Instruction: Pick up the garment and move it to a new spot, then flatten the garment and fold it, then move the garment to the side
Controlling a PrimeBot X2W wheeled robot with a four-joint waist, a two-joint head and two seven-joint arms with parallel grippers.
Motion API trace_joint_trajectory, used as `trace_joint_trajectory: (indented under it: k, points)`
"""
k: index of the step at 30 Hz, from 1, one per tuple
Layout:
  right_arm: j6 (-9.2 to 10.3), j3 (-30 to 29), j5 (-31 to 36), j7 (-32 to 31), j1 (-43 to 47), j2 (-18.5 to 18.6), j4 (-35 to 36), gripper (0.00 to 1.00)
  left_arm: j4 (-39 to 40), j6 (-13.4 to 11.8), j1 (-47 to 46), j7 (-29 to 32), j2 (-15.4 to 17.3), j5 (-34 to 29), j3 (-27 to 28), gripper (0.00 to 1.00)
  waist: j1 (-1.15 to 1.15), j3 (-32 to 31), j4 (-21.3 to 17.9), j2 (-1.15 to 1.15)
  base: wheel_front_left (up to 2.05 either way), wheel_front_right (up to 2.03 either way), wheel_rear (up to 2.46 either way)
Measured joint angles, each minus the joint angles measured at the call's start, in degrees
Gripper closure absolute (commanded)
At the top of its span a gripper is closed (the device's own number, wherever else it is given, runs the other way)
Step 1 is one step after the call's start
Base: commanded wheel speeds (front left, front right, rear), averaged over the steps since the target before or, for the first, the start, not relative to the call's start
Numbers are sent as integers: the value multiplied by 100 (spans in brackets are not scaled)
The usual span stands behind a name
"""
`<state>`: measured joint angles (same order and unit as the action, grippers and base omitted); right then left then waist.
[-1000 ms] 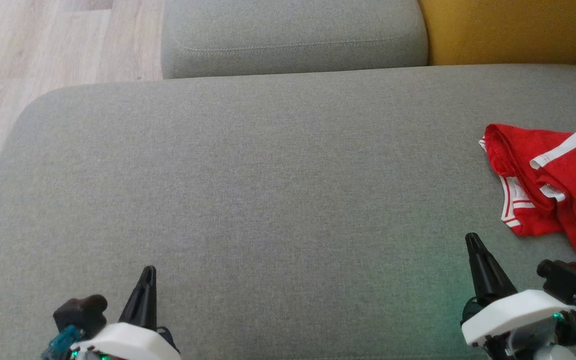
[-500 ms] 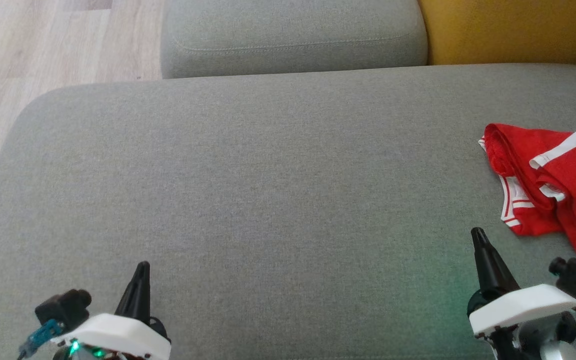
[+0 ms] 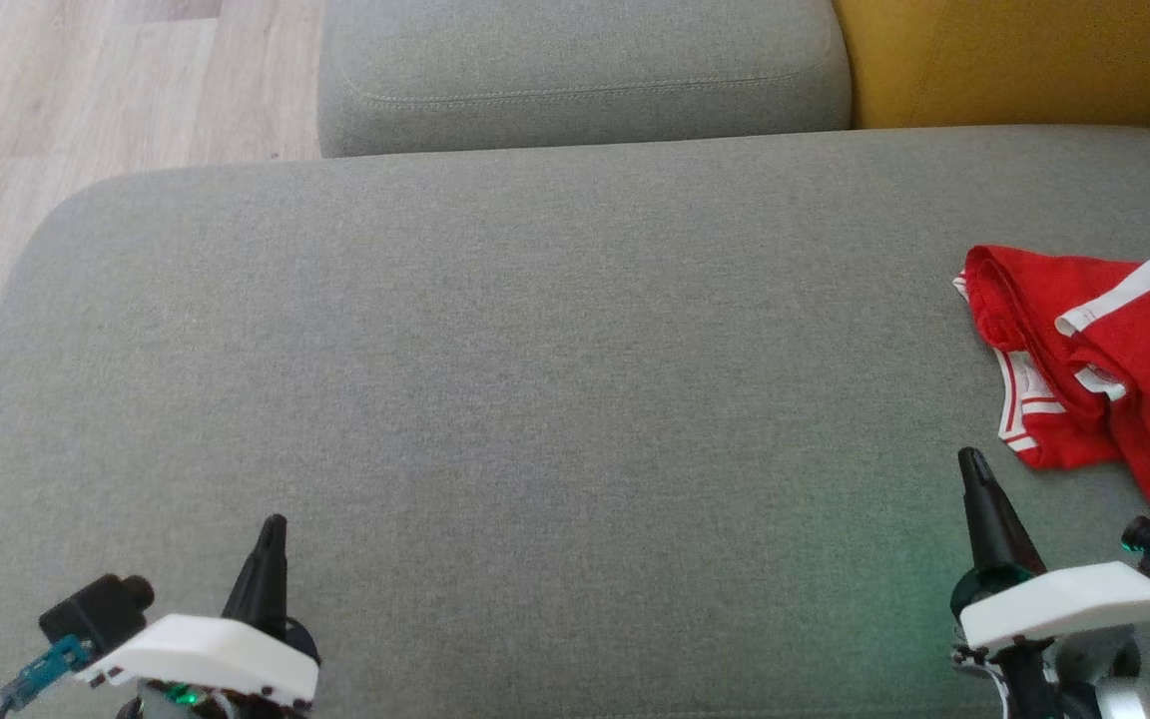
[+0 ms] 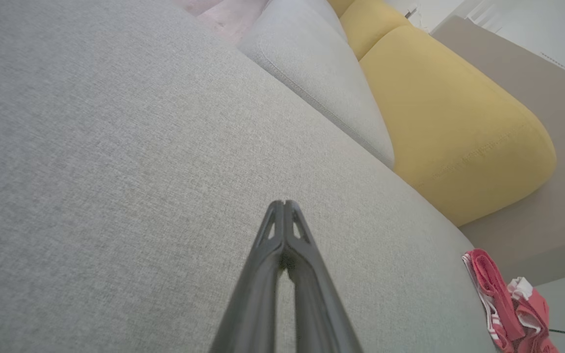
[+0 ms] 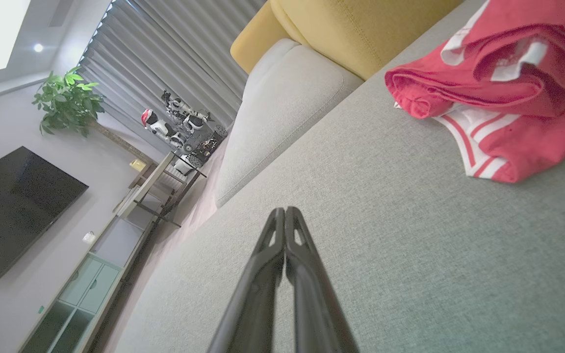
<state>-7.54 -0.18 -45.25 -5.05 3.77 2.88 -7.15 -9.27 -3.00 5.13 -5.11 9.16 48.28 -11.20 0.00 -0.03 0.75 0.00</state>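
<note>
Head view, red garment (image 3: 1149,374) on grey couch (image 3: 535,350), yellow cushion (image 3: 1014,60) behind

The left fingers (image 3: 264,564) were carried a little outward to the robot's left, and their tips were brought slightly forward over the sofa seat (image 3: 555,399). The right fingers (image 3: 989,509) were swung outward to the right and forward, so the gap to the garment (image 3: 1084,379) was narrowed. It lay just ahead and right of their tips, apart.

Garment (image 3: 1104,384) on seat cushion (image 3: 535,350), far right, right hand (image 3: 970,459) just before it — left hand (image 3: 274,525) well apart
</note>
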Motion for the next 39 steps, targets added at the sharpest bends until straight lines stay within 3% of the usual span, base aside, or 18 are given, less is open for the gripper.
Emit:
trace_joint_trajectory:
  k: [39]
  points:
    - [0,-257,-2537,0,-363,33,-444,100,-326,522,-437,504,-255,2387,677,100,0,11,-40,0,0,0,0]
